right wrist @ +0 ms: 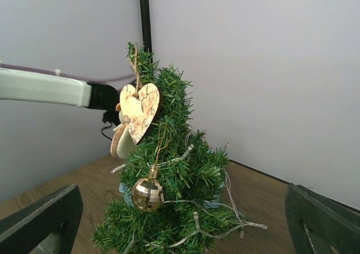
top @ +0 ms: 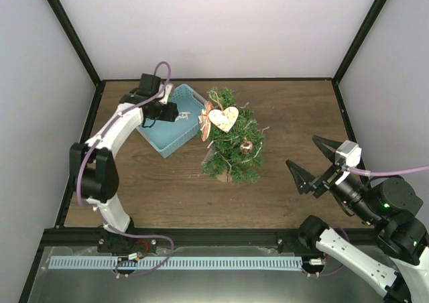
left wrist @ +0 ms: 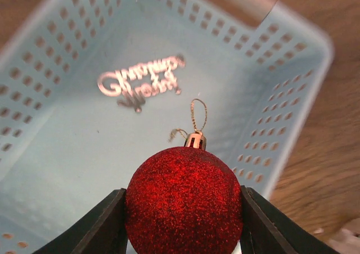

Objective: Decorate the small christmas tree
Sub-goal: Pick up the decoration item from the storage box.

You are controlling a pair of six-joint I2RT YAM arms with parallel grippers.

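Nearest thing: red ball (left wrist: pixel 184 200), glittered, gold cap and thread loop on top, filling the bottom of the left wrist view.
Left gripper (left wrist: pixel 184 220): clamped on the ball, one dark finger on each flank, cap pointing away from the wrist.
Basket (left wrist: pixel 281 96): pale blue, perforated, right under the ball; a silver script ornament (left wrist: pixel 140 82) lies on its floor.
Tree (top: pixel 232 139): green fir standing upright just right of the basket, brown pot toward the arms.
On the tree: wooden heart (top: pixel 223 118) near the top, small gold ball (top: pixel 246 146) lower down, pale wire strands draped through the needles.
Right gripper (top: pixel 314 162): jaws spread wide, holding nothing, well to the right of the tree and aimed at it.
Step in hand, as I judge it: lifting the ball out of the basket to hang on the tree.
Doing it well: raise it straight until it is above the basket rim, then swing right toward the tree.
Hanging: the loop is thin and limp, so steer it onto a bare branch tip, clear of the heart and the gold ball.
Risk: the glitter surface is round and may roll between the fingers; the tree looks light and could tip if pushed.
Release: open only once the loop has caught on a branch.
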